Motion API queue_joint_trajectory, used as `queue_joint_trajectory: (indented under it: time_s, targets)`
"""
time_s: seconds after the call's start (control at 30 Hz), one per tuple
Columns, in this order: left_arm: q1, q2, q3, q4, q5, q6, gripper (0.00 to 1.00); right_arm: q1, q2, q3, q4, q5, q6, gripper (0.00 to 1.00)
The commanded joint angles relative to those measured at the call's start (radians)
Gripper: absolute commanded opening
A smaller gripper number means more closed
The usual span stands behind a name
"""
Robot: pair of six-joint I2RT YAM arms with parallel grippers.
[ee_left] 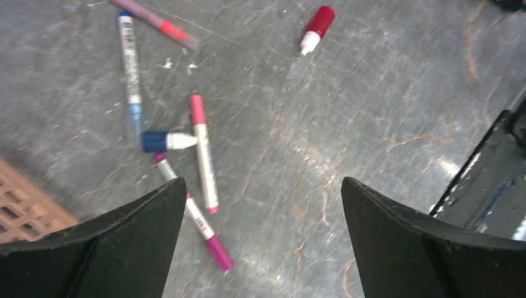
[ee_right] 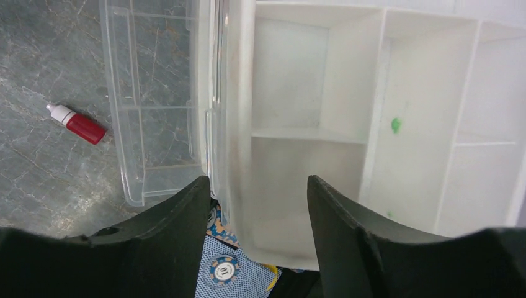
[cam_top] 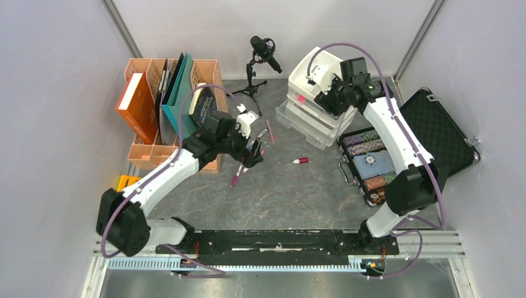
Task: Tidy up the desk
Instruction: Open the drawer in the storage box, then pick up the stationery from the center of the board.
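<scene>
The desk (cam_top: 279, 198) is a dark grey veined top. Several markers (cam_top: 239, 172) lie scattered on it left of centre. My left gripper (cam_top: 253, 152) hovers well above them, open and empty. In the left wrist view (ee_left: 262, 181) a pink marker (ee_left: 203, 152), a blue-capped marker (ee_left: 166, 141) and a magenta marker (ee_left: 193, 217) lie by its left finger. A small red bottle (cam_top: 300, 161) lies at mid-desk. My right gripper (cam_top: 327, 93) is open above the white compartment organizer (ee_right: 372, 124), its jaws either side of the near left wall (ee_right: 257, 179).
Orange crates (cam_top: 146, 152) with books stand at the back left. A microphone on a tripod (cam_top: 260, 56) stands at the back. Clear trays (cam_top: 307, 121) sit under the organizer. An open black case (cam_top: 434, 133) with poker chips (cam_top: 372, 164) lies right.
</scene>
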Motion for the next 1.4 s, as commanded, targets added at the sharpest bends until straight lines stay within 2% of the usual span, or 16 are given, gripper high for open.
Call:
queue_joint_trajectory:
  time_s: [0.0, 0.1, 0.3, 0.6, 0.87, 1.37]
  targets:
    - [-0.001, -0.127, 0.034, -0.165, -0.162, 0.188, 1.00, 0.009, -0.097, 0.042, 0.063, -0.027, -0.018, 0.66]
    - [-0.001, -0.178, 0.052, -0.220, -0.221, 0.231, 1.00, 0.032, -0.156, 0.014, 0.084, -0.047, -0.016, 0.68]
    - [-0.001, -0.228, 0.155, -0.358, -0.272, 0.276, 1.00, 0.170, -0.320, -0.218, 0.190, -0.051, -0.045, 0.69]
    - [-0.001, -0.265, 0.187, -0.450, -0.304, 0.267, 1.00, 0.334, -0.369, -0.504, 0.241, -0.133, -0.140, 0.67]
    - [-0.001, -0.310, 0.155, -0.432, -0.305, 0.270, 1.00, 0.436, -0.241, -0.632, 0.318, -0.007, -0.226, 0.64]
    - [-0.001, -0.332, 0.138, -0.416, -0.294, 0.275, 1.00, 0.446, 0.016, -0.552, 0.332, 0.071, -0.355, 0.62]
